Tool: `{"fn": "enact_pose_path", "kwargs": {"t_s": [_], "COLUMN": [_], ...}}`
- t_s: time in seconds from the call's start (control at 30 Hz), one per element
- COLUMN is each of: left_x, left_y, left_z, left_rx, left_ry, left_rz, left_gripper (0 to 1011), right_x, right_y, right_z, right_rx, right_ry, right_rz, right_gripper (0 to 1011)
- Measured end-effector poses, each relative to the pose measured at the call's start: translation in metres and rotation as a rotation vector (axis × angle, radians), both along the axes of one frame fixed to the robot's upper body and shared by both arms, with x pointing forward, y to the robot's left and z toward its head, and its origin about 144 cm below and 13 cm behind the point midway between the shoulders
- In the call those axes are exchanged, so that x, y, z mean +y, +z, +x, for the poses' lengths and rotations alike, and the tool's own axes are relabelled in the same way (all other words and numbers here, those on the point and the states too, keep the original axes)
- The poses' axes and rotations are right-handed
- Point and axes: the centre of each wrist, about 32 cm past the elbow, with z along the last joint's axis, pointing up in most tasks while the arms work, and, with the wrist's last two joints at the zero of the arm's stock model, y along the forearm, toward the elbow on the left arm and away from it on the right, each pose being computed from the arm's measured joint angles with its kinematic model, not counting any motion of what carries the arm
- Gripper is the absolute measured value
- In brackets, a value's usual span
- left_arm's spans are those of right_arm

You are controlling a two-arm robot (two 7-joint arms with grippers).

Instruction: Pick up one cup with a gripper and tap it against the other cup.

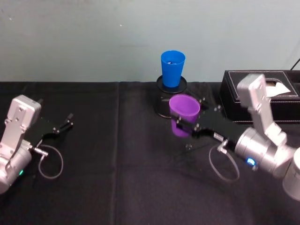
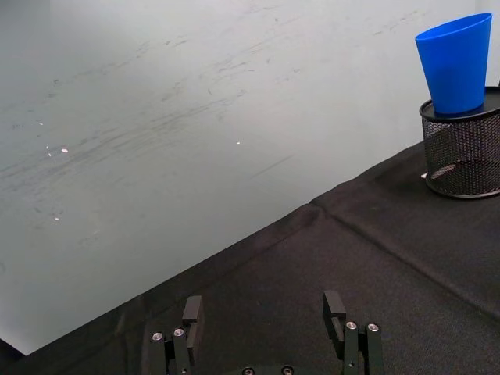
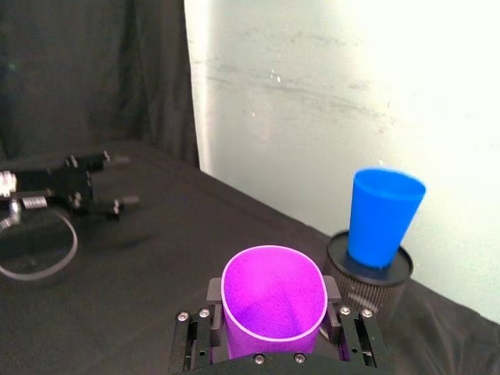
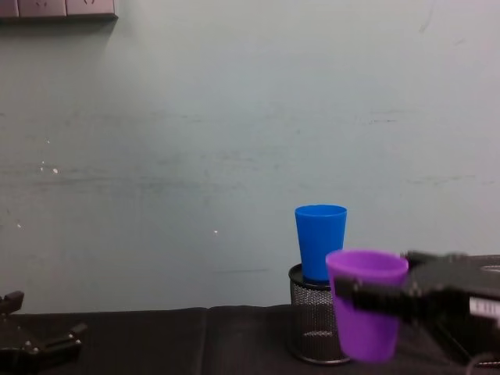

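My right claw [image 1: 187,123] is clamped on the purple cup [image 1: 184,108], clear of the desk [image 1: 117,187]; the blue cup [image 1: 172,68], atop the mesh holder [image 4: 316,324], lies just beyond and higher; left claw [image 1: 65,123] parked, fingers apart.

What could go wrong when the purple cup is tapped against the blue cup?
1. The blue cup stands on top of the mesh holder, so a hard tap may knock it off.
2. The right pincer holds the purple cup by its sides; the smooth cup might slip on contact.
The left pincer rests open at the left.
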Motion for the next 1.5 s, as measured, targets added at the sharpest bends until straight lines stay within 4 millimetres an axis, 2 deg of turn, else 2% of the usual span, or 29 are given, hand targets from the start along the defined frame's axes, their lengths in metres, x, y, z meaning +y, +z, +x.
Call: {"fn": "enact_pose_path", "kwargs": {"t_s": [0.23, 0.37, 1.5], "left_x": [0.000, 0.000, 0.000], "left_y": [0.000, 0.000, 0.000], "left_z": [0.000, 0.000, 0.000], "left_rx": [0.000, 0.000, 0.000], "left_ry": [0.000, 0.000, 0.000], "left_rz": [0.000, 0.000, 0.000], "left_gripper": [1000, 1000, 1000], "right_x": [-0.001, -0.001, 0.002], "right_y": [0.025, 0.032, 0.038], "right_z": [-0.001, -0.004, -0.007], "right_rx": [0.016, 0.017, -0.003], "right_ry": [0.019, 0.029, 0.025], "right_rz": [0.033, 0.036, 0.021], "right_gripper": [733, 732, 733]}}
